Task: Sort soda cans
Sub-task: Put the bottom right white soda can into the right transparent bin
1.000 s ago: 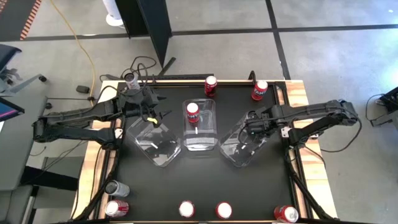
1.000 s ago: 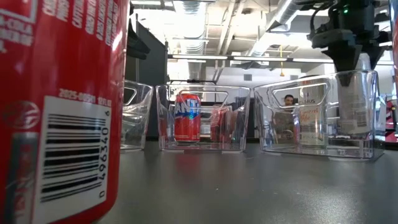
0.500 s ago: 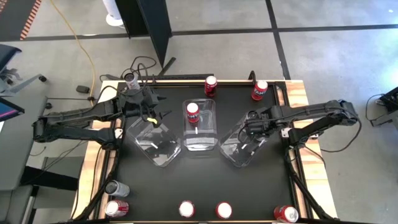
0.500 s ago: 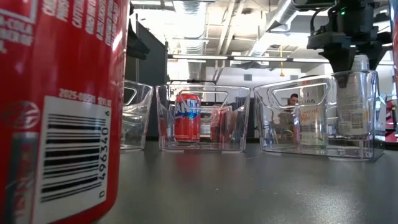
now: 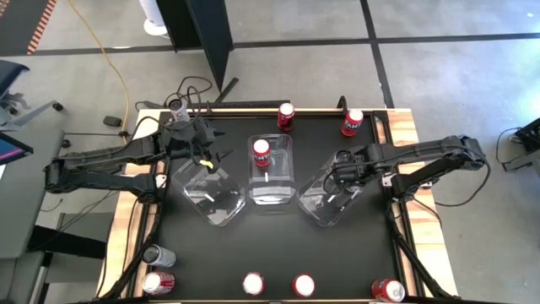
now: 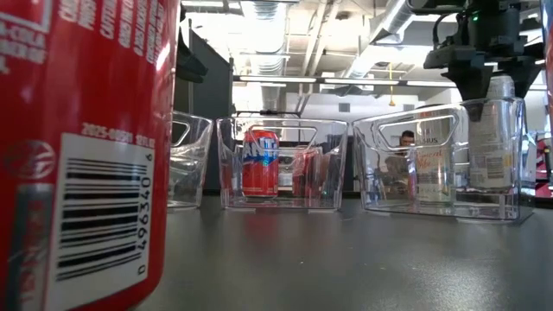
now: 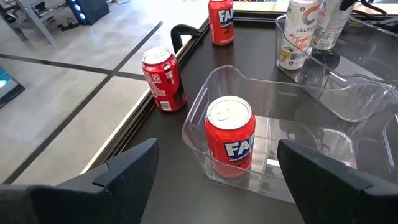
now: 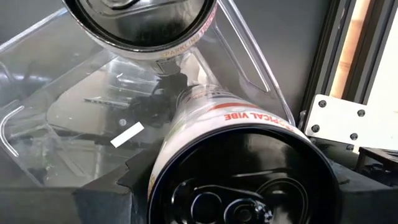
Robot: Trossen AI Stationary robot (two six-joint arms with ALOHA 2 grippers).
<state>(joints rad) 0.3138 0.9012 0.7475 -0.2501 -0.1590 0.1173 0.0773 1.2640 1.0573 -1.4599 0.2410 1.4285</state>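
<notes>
My right gripper (image 5: 342, 168) hangs over the clear right bin (image 5: 319, 211) and is shut on a silver-white soda can (image 8: 211, 124). A second silver can (image 8: 140, 22) stands in that bin beside it. My left gripper (image 7: 227, 186) is open above the far end of the left bin (image 5: 211, 198), touching nothing. A red can (image 7: 229, 134) stands upright in the middle bin (image 5: 272, 190). Two red cans (image 5: 287, 114) (image 5: 353, 121) and a silver one (image 5: 176, 107) stand along the far edge. Several more stand along the near edge (image 5: 253, 284). My right gripper pinches the silver-white can by its upper wall (image 8: 186, 118), one finger on each side, coming from above and pointing down. The can (image 6: 496, 130) stays upright below the fingers, inside the right bin. Whether its base rests on the bin floor, I cannot tell.
A red can (image 6: 82, 147) stands right at the low camera and blocks much of that view. Near-edge cans include a silver one (image 5: 159, 255) and red ones (image 5: 159, 281) (image 5: 304, 285) (image 5: 388, 291). Bare black tabletop (image 5: 278, 245) lies between the bins and the near row.
My right gripper, with the can in it, has edged slightly toward the table's left over the right bin. The bins and the other cans stand as before.
</notes>
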